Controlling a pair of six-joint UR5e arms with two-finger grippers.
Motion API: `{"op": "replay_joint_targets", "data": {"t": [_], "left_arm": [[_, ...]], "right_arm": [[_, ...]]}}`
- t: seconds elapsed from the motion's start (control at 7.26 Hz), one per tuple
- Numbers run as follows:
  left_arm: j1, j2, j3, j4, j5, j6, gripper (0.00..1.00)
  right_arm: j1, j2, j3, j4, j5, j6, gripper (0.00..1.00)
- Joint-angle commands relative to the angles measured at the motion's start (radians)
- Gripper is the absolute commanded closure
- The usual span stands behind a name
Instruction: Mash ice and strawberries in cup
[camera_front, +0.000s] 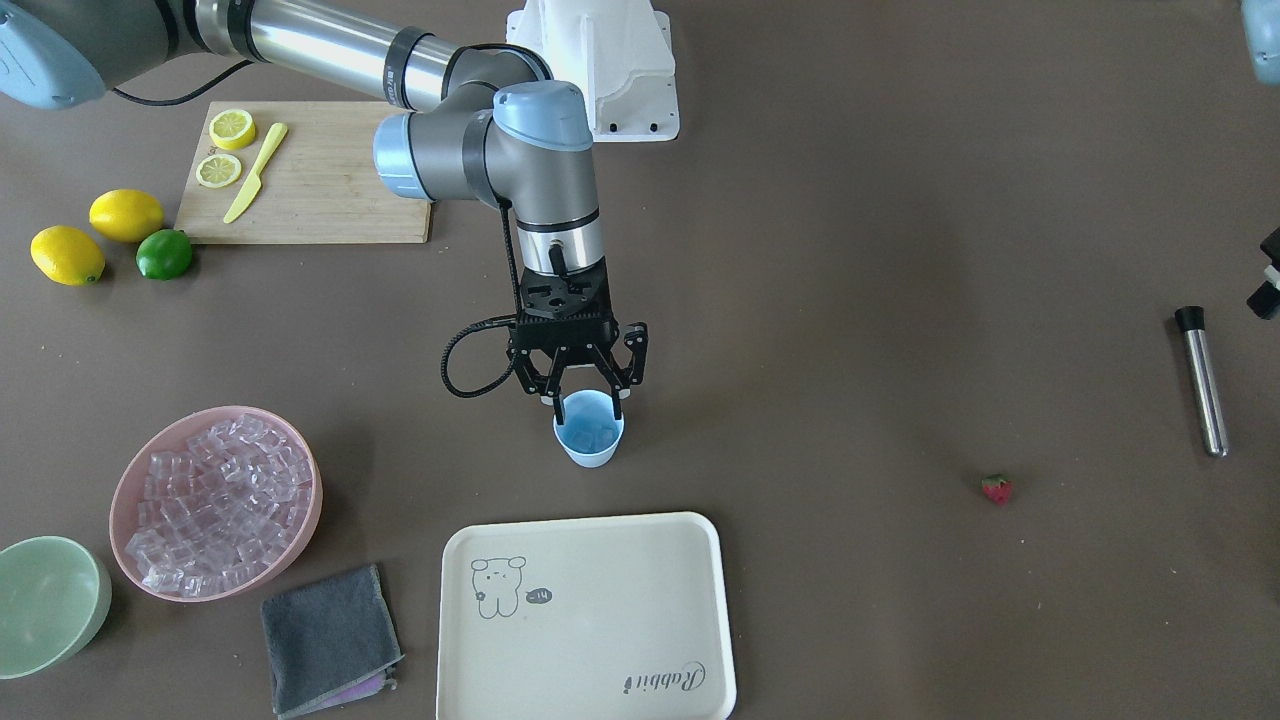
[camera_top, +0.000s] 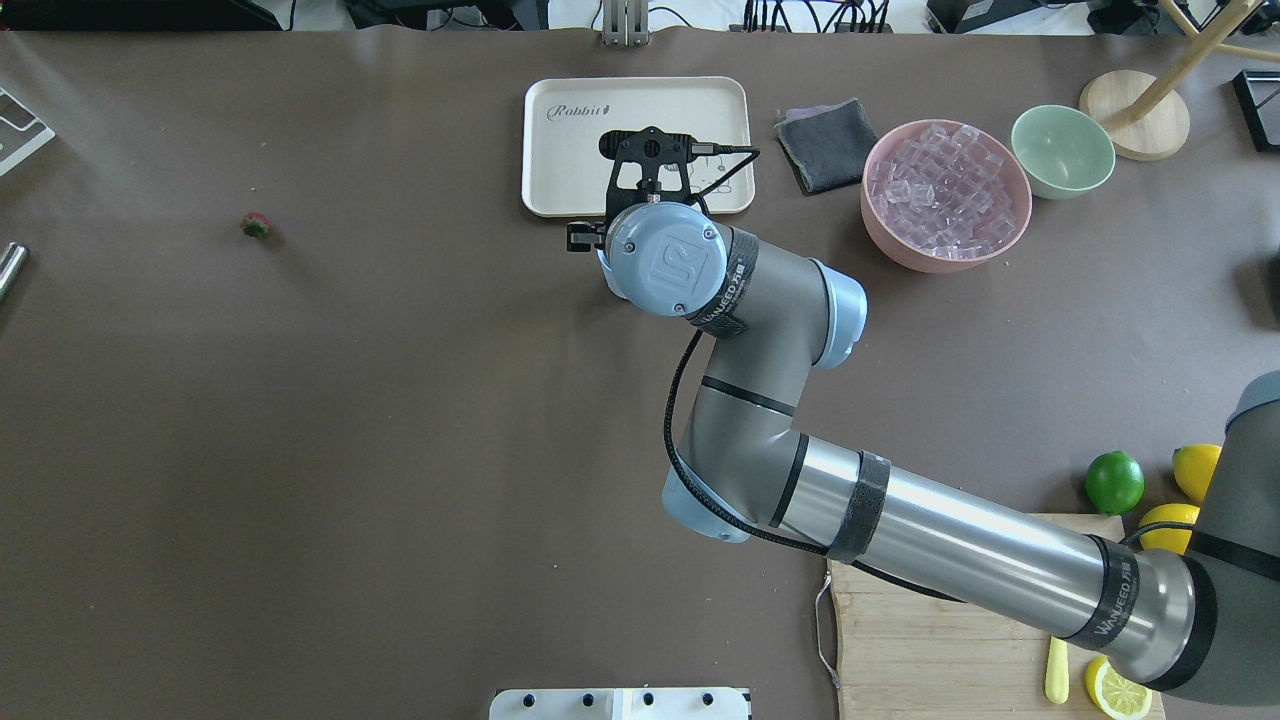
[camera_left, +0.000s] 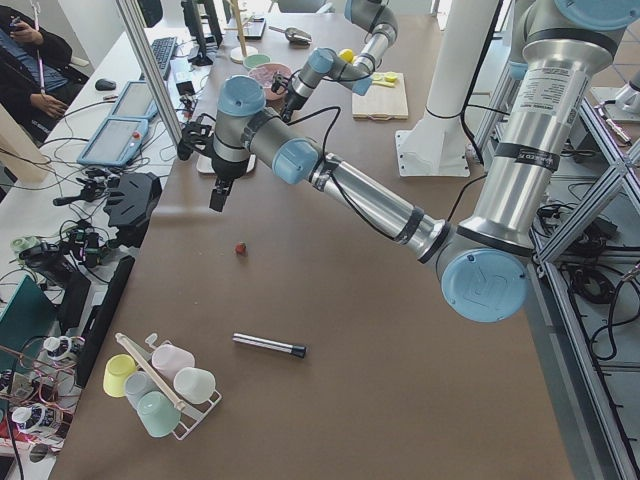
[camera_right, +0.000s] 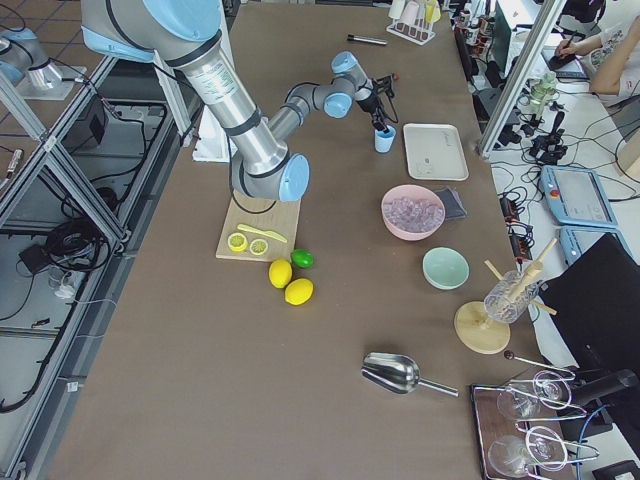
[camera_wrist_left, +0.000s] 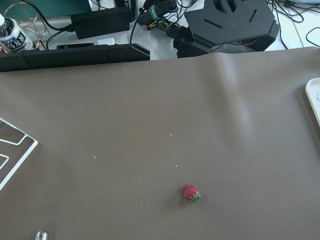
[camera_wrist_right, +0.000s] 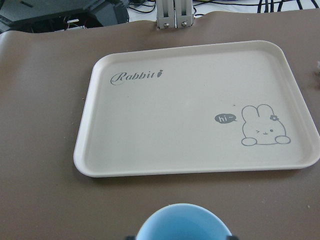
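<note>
The right gripper (camera_front: 588, 405) is opening just above the blue cup (camera_front: 590, 450), which stands on the tabletop (camera_front: 800, 300) by the tray (camera_front: 600, 640). The cup looks light (easy to tip), so hold its sides.

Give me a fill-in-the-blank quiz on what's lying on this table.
1. The ____ bowl is heaped with clear ice cubes.
2. The right tool is over the light-blue cup, which holds a few cubes of ____.
3. The strawberry lies on the bare ____, far from the cup.
4. Beside the yellow knife on the cutting board lie two ____ slices.
Missing words: pink; ice; table; lemon.
</note>
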Motion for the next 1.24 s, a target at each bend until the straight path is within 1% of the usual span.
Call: {"op": "replay_joint_targets", "data": {"t": [0.0,0.14,0.28,0.41,0.55,0.83,0.96,1.1], "left_arm": [[-0.001,-0.005,-0.003,0.001,-0.022,0.000,0.02],[-0.003,-0.009,-0.011,0.001,-0.033,-0.002,0.02],[-0.004,-0.037,-0.002,0.010,-0.033,0.000,0.02],[-0.006,-0.050,0.007,0.009,-0.029,0.000,0.02],[-0.007,-0.055,0.009,0.009,-0.029,0.000,0.02],[-0.015,-0.069,-0.012,0.006,-0.032,0.000,0.02],[-0.014,-0.066,-0.026,0.006,-0.030,0.000,0.02],[-0.014,-0.066,-0.032,0.004,-0.027,0.000,0.02]], "right_arm": [[0.071,-0.003,0.040,-0.021,0.132,-0.018,0.00],[0.125,-0.030,0.057,-0.042,0.247,-0.027,0.00],[0.167,-0.093,0.117,-0.047,0.301,-0.034,0.00],[0.229,-0.156,0.158,-0.050,0.387,-0.068,0.00],[0.276,-0.207,0.201,-0.053,0.414,-0.079,0.00],[0.352,-0.286,0.227,-0.053,0.426,-0.067,0.00],[0.379,-0.348,0.260,-0.053,0.426,-0.065,0.00],[0.411,-0.377,0.265,-0.053,0.426,-0.058,0.00]]}}
